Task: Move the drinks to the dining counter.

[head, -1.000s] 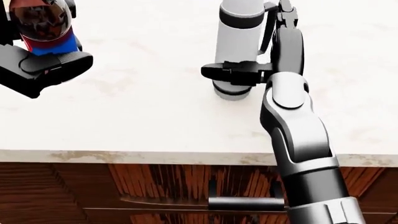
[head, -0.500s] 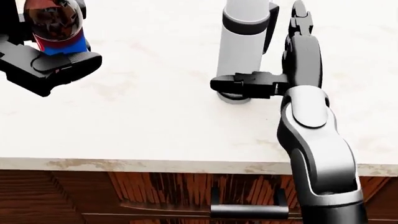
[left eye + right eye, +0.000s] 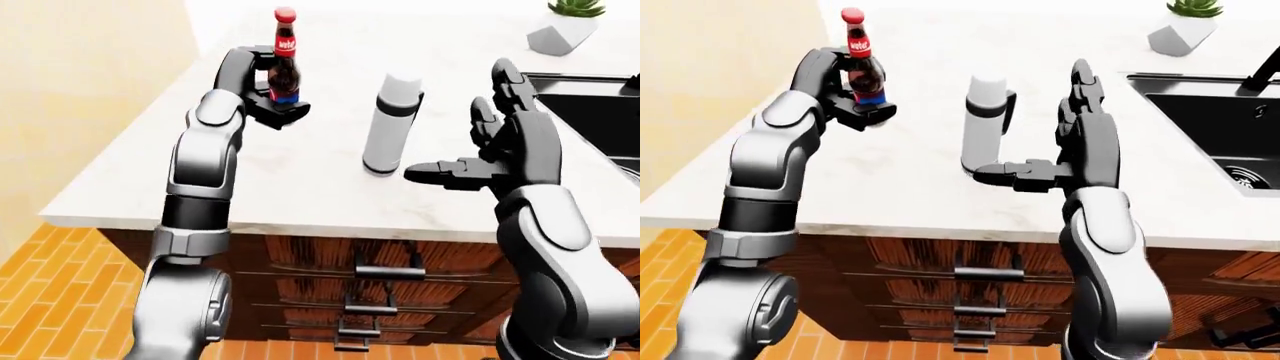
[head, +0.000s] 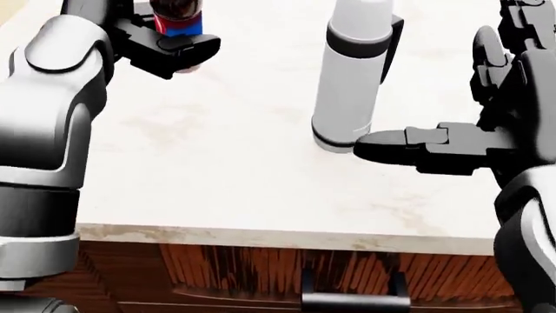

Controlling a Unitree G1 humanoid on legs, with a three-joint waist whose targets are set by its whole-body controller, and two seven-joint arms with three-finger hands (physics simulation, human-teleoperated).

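A cola bottle (image 3: pixel 284 64) with a red cap and a red-and-blue label is held upright over the white counter (image 3: pixel 300 180), near its left side. My left hand (image 3: pixel 268 105) is shut round the bottle's lower part. A silver thermos (image 3: pixel 390 124) with a dark band stands upright on the counter at the middle. My right hand (image 3: pixel 468 142) is open just right of it, fingers (image 3: pixel 500 82) pointing up and thumb (image 4: pixel 391 145) reaching toward the thermos's base. The head view cuts off the tops of both drinks.
A dark sink (image 3: pixel 590 97) is set in the counter at the right, with a black tap (image 3: pixel 1265 67) in the right-eye view. A potted plant (image 3: pixel 562 26) stands at the top right. Wooden drawers with black handles (image 3: pixel 385 271) lie below the counter's edge, above orange floor tiles (image 3: pixel 40 300).
My right hand has come off the thermos and now stands open to its right. The left hand with the bottle has shifted rightward in the head view, and the camera has moved.
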